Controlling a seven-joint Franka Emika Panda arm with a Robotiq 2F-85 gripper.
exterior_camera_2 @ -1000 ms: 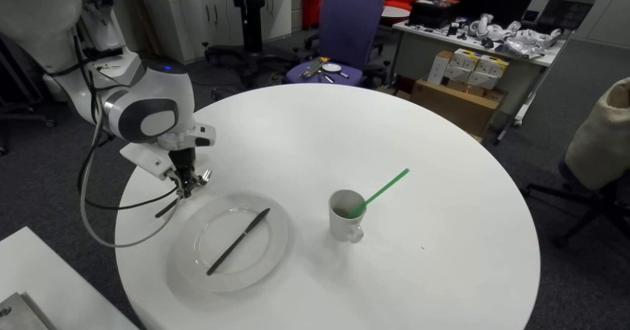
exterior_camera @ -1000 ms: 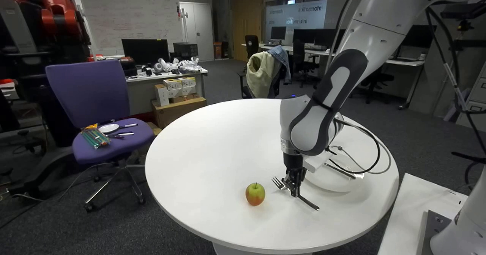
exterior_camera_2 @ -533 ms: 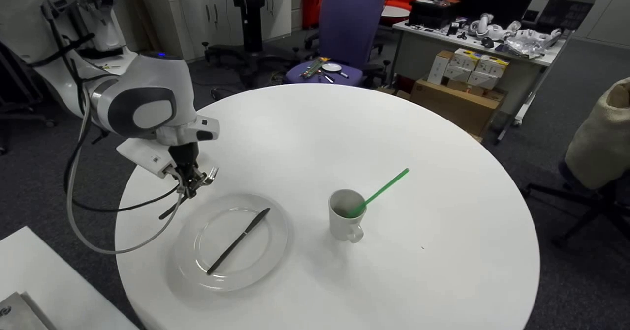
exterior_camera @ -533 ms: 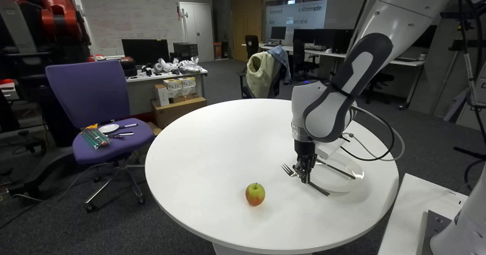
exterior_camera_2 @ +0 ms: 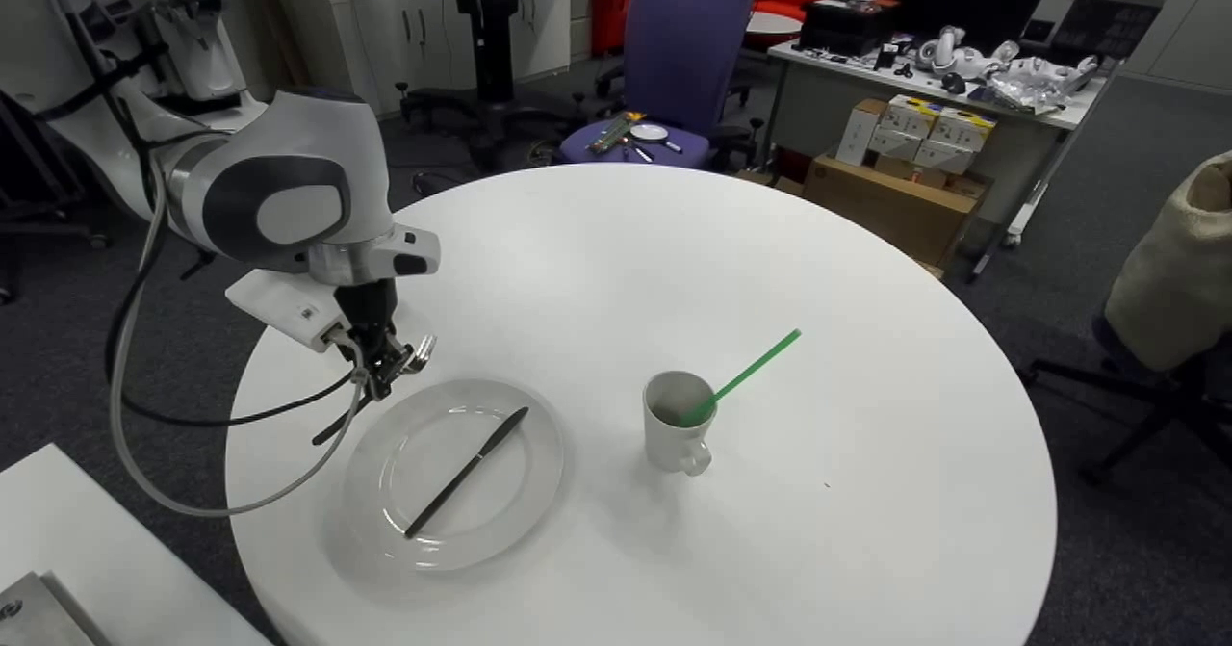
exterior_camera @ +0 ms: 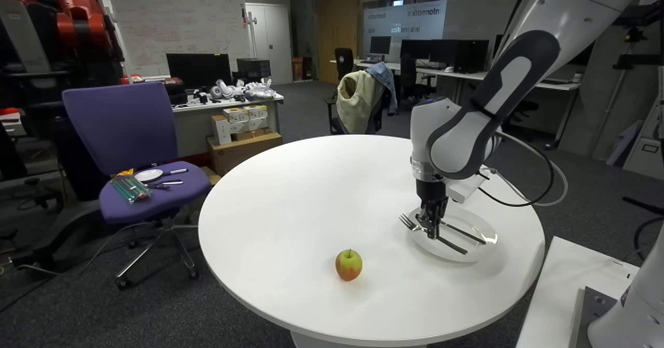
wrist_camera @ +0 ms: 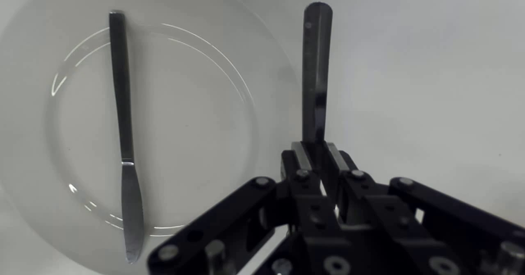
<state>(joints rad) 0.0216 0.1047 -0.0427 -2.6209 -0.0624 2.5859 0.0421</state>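
Gripper point(wrist_camera: 315, 148) clamped on dark-handled fork point(wrist_camera: 316, 72); fork raised above round table point(exterior_camera: 290, 208), near dinner plate point(wrist_camera: 188, 111) rim. Dinner knife point(wrist_camera: 125, 135) on plate. Elsewhere on table: apple point(exterior_camera: 348, 265), mug point(exterior_camera_2: 666, 442) holding green straw point(exterior_camera_2: 756, 367).

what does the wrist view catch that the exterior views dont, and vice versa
Only the wrist view: clear screw heads on the gripper.
Only the exterior views: the tines of the fork and the purple chair in both; an apple and a mug with a green straw, each in an exterior view.
Shared: the white plate, the knife lying on it, and the gripper holding the fork.
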